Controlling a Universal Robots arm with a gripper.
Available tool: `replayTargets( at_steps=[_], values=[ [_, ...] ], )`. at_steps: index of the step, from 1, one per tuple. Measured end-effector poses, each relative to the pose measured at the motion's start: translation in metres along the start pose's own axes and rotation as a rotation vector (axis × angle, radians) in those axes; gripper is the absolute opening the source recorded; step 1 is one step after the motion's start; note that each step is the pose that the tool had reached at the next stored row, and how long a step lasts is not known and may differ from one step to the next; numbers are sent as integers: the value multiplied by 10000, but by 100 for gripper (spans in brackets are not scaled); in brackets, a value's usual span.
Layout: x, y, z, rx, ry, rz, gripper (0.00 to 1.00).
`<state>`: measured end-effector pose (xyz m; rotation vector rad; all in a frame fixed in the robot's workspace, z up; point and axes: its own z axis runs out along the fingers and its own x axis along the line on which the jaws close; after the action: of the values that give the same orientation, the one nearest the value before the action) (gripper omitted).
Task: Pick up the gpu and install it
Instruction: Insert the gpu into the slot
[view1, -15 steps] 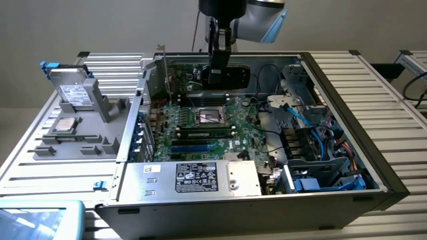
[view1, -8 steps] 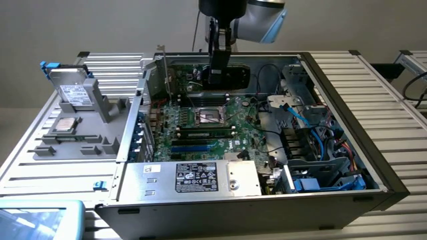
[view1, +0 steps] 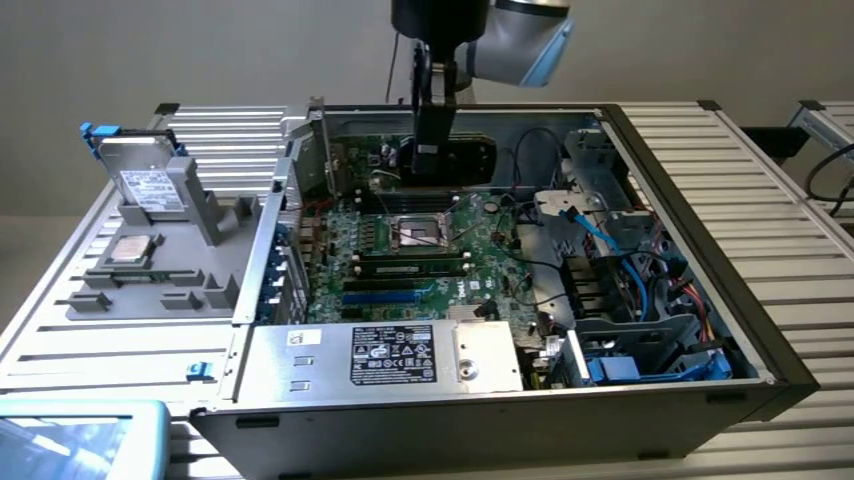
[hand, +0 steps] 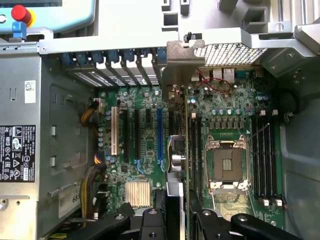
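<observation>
1. Inside the open computer case (view1: 467, 430), over the far part of the motherboard (view1: 441, 255), the gripper (view1: 430, 150) hangs straight down from the arm.
2. Its two fingers (hand: 150, 222) are clamped on the gpu (view1: 470, 160), one finger on each flat face of the card. The wrist view shows the gripper (hand: 175, 220) with the gpu (hand: 173, 192) edge-on between the jaws.
3. The gpu stands upright on its long edge, and its dark face shows in the exterior view.
4. In the wrist view the card runs between the blue expansion slot (hand: 160, 132) and the CPU socket (hand: 227, 162). Its metal bracket (hand: 182, 60) is at the slotted rear wall of the case. I cannot tell if the lower edge of the card touches the motherboard.
5. A power supply (view1: 400, 355) with a black label sits at the near side of the case, and blue cables (view1: 601, 235) lie on the exterior view's right.
6. Outside the case, on the exterior view's left, a grey holder (view1: 174, 275) carries a hard drive (view1: 147, 185) standing upright and a small square chip (view1: 130, 250) lying flat, both well apart from the gripper.
</observation>
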<state>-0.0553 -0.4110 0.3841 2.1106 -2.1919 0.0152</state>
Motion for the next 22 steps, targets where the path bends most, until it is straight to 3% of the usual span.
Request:
replayTargets(
  at_steps=[4,9,16,22],
  values=[
    [-1,88,68,0,-5,-1,29],
    [1,135,131,-6,-155,-8,29],
    [0,140,255,-8,-213,-2,29],
    [57,137,322,-20,-439,-17,29]
  ],
)
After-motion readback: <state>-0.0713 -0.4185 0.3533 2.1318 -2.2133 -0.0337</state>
